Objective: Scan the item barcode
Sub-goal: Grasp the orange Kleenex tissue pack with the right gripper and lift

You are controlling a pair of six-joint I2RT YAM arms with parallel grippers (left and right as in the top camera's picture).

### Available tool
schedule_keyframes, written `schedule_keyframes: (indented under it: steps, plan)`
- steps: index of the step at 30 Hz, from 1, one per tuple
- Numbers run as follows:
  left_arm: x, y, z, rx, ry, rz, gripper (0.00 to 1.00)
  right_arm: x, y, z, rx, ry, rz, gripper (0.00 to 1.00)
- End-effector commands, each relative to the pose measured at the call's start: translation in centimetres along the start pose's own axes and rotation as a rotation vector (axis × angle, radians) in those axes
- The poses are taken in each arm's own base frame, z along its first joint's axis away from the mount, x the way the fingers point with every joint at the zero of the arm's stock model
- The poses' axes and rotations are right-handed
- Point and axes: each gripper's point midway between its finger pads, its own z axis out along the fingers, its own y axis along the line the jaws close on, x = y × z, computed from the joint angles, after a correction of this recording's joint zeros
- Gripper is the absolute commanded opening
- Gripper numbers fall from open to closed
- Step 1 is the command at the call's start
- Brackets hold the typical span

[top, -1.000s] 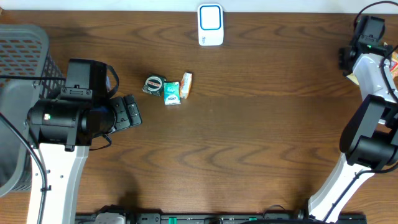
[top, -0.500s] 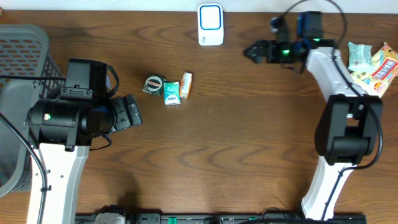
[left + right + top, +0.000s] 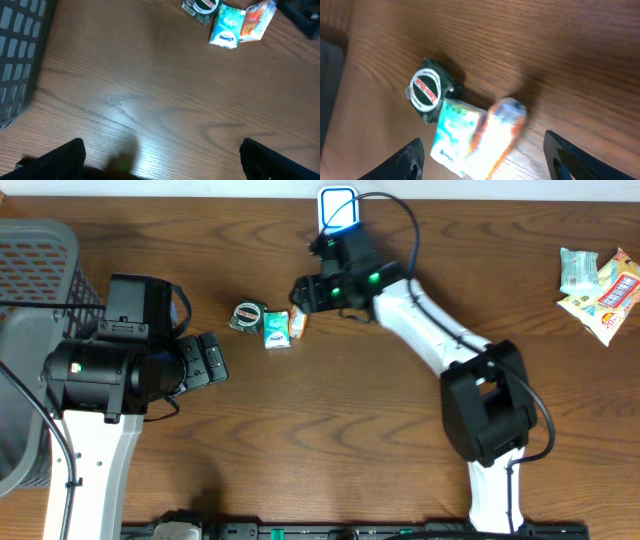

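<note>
Meanwhile, over by the grey basket [image 3: 30,260], nothing has moved: my left arm sits where it was a second ago, the left fingers [image 3: 55,160] spread as wide as they go and holding nothing, hanging above bare surface [image 3: 330,430].

Just right of them lies the small cluster of goods: a square dark box with a round label, a green tissue pack [image 3: 276,330] touching it, and an orange packet [image 3: 299,318] leaning against the pack's far side. None of the three has shifted.

The real change is my right arm. A second ago it was folded back at the far right edge; now it has swung across about half the surface and hangs right over the cluster. In its wrist view the right fingers [image 3: 407,160] stand apart on either side of the orange packet, touching nothing as far as I can see, though motion blur softens that view.

I take the orange packet as the item to scan. So the reach is nearly done and the pick-up comes next, with the white scanner [image 3: 339,220] standing just behind. The snack packs [image 3: 598,280] at the far right are now uncovered.
</note>
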Motion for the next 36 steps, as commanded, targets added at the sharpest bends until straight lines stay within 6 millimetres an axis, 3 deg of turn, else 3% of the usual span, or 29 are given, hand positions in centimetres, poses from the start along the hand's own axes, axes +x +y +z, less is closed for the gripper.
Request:
schedule_keyframes:
  steps: [1,7,13,14,15,18,21,23,27,28,32,36]
  plan:
    - [0.0,0.1,-0.1,-0.002,-0.003,-0.002,0.98,-0.6,-1.9,0.5,0.182,-0.081,0.140,0.66]
    - [0.0,0.1,-0.1,-0.002,-0.003,-0.002,0.98,0.8,-2.0,3.1,0.191,-0.065,0.170,0.64]
    - [0.0,0.1,-0.1,-0.002,-0.003,-0.002,0.98,3.9,-2.5,6.5,0.153,0.034,0.186,0.58]
    - [0.0,0.1,-0.1,-0.002,-0.003,-0.002,0.98,4.0,-2.5,6.6,0.154,0.038,0.176,0.54]
    - [0.0,0.1,-0.1,-0.002,-0.003,-0.002,0.98,4.2,-2.7,6.5,0.159,0.047,0.166,0.41]
    - [0.0,0.0,-0.1,-0.002,-0.003,-0.002,0.98,3.9,-3.1,5.9,0.166,0.049,0.152,0.18]
    - [0.0,0.1,-0.1,-0.002,-0.003,-0.002,0.98,3.4,-3.9,4.4,0.182,0.052,0.174,0.07]
    - [0.0,0.1,-0.1,-0.002,-0.003,-0.002,0.98,2.5,-5.3,1.8,0.210,0.056,0.213,0.01]
    - [0.0,0.1,-0.1,-0.002,-0.003,-0.002,0.98,1.0,-6.1,-2.3,0.142,0.070,0.183,0.01]
    - [0.0,0.1,-0.1,-0.002,-0.003,-0.002,0.98,0.3,-5.7,-3.9,0.045,0.078,0.147,0.01]
    - [0.0,0.1,-0.1,-0.002,-0.003,-0.002,0.97,-0.9,-4.4,-7.6,-0.262,0.084,0.082,0.01]
    - [0.0,0.0,-0.1,-0.002,-0.003,-0.002,0.98,-1.2,-4.5,-10.9,-0.493,0.074,0.071,0.01]
